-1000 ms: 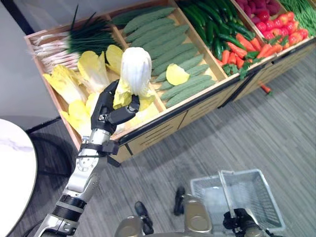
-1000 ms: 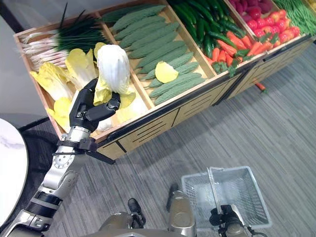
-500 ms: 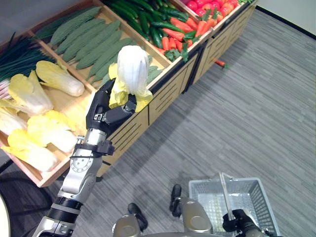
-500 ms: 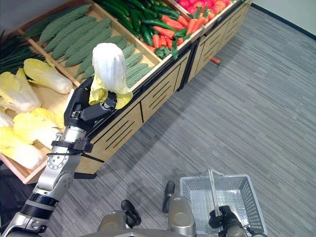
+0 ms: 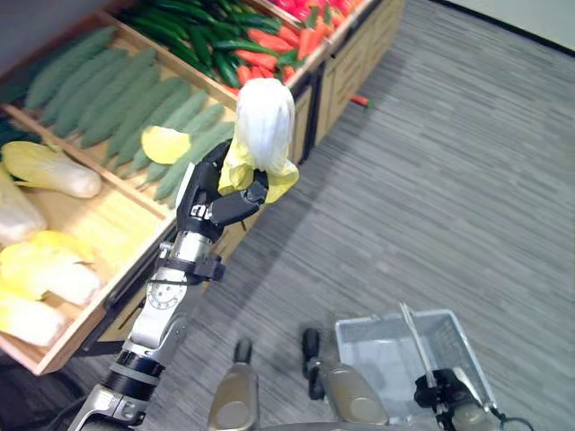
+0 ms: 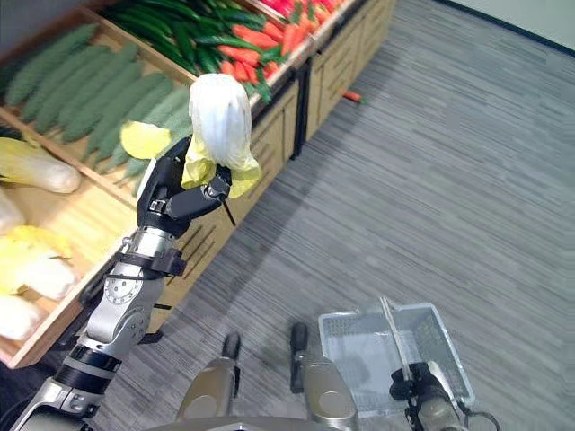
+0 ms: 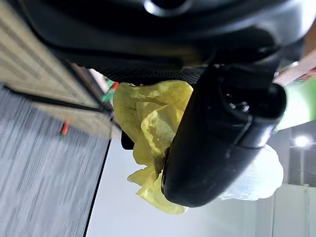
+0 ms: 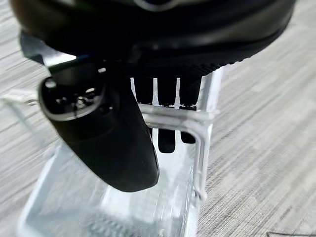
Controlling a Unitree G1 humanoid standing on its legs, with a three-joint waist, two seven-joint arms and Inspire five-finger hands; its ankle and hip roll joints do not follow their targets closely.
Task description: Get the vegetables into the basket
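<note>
My left hand (image 5: 212, 189) is shut on a napa cabbage (image 5: 262, 126), white at the top with yellow leaves at its base, and holds it upright in the air over the front edge of the wooden vegetable stand (image 5: 99, 224). The left wrist view shows the thumb (image 7: 217, 148) pressed against the cabbage's yellow leaves (image 7: 148, 123). My right hand (image 5: 440, 395) is shut on the handle (image 8: 173, 116) of a clear plastic basket (image 5: 386, 346), which hangs low at the lower right above the grey floor.
The stand's bins hold more napa cabbages (image 5: 45, 171), bitter gourds (image 5: 117, 90), cucumbers (image 5: 193, 31) and carrots (image 5: 287, 40). A loose yellow leaf (image 5: 166, 144) lies on the gourds. A small carrot (image 5: 359, 100) lies on the carpet by the stand.
The camera has swung right, so the stand has slid to the left in the eye views. My left hand still holds the cabbage, now past the stand's front edge. The basket stays in my right hand.
</note>
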